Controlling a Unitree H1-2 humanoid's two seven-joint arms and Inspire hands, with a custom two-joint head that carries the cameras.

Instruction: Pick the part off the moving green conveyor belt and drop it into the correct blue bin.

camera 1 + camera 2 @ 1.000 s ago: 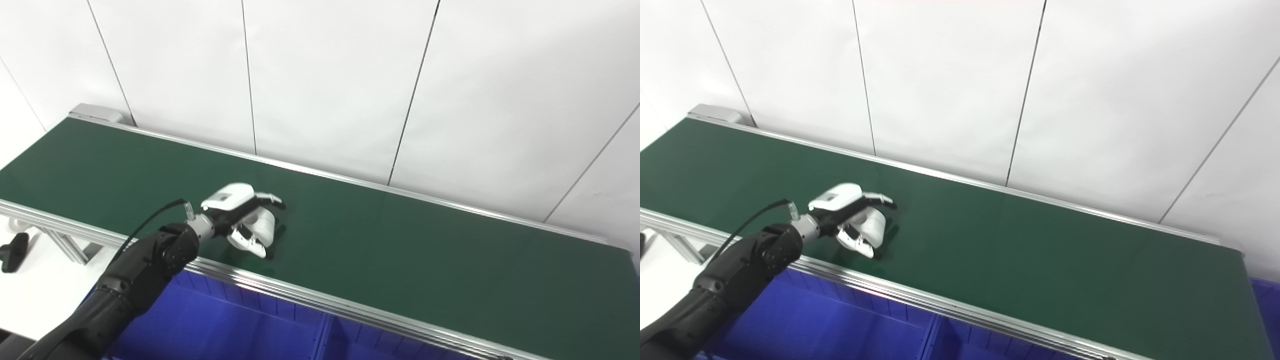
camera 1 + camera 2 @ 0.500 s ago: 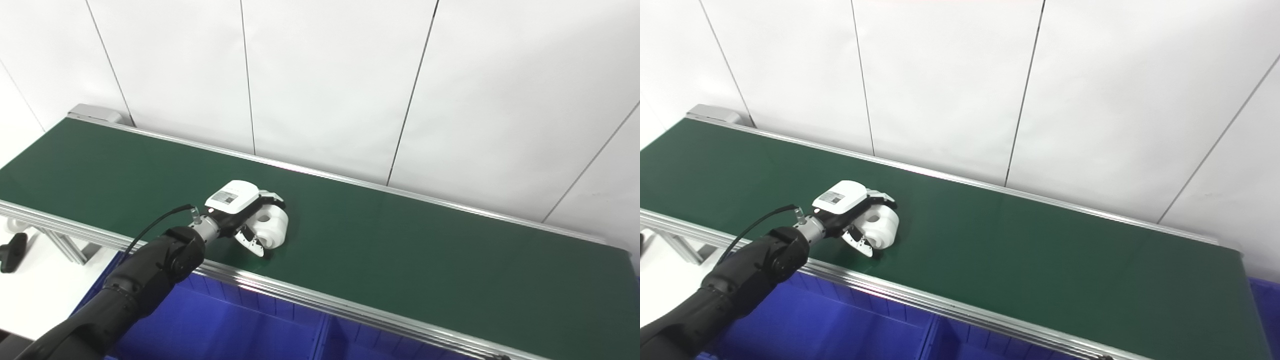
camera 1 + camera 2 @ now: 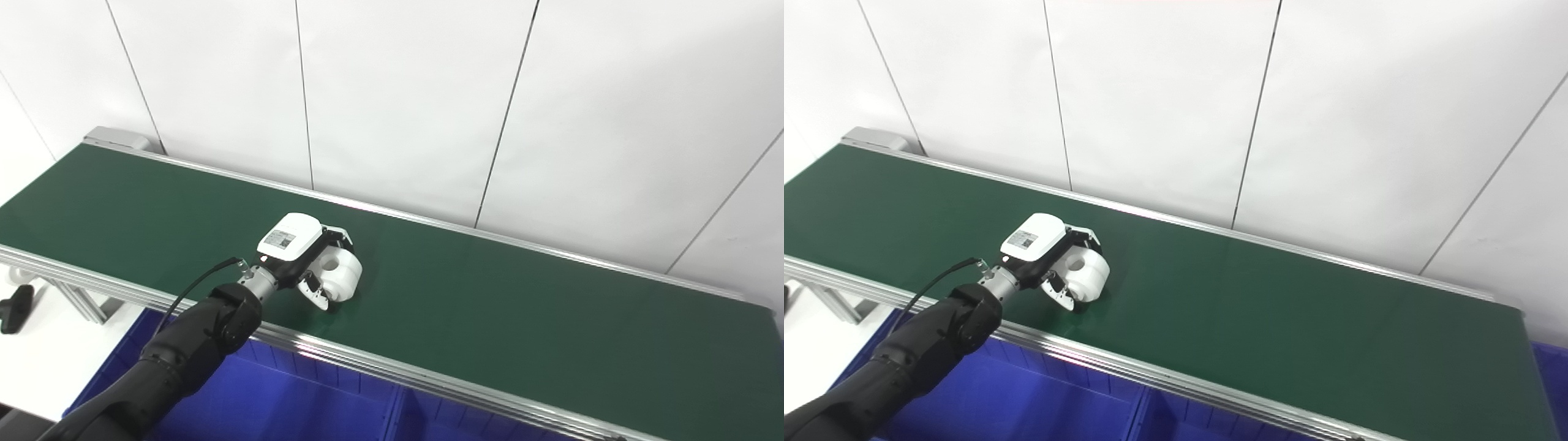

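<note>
A white round part (image 3: 340, 274) with a hole in its top lies on the green conveyor belt (image 3: 490, 312), near the belt's front rail. My left hand (image 3: 300, 251) is over it, with fingers curled around its far and near sides; it also shows in the right eye view (image 3: 1047, 248), where the part (image 3: 1085, 275) sits under the fingers. The part still rests on the belt. My right hand is not in view.
Blue bins (image 3: 275, 404) stand below the belt's front rail (image 3: 392, 370), with a divider wall (image 3: 397, 407) between two of them. A white panelled wall runs behind the belt. A black knob (image 3: 15, 306) sits at the far left.
My left hand has moved a little right and farther along the belt with the part, and its fingers have closed around the part, which now shows its holed top.
</note>
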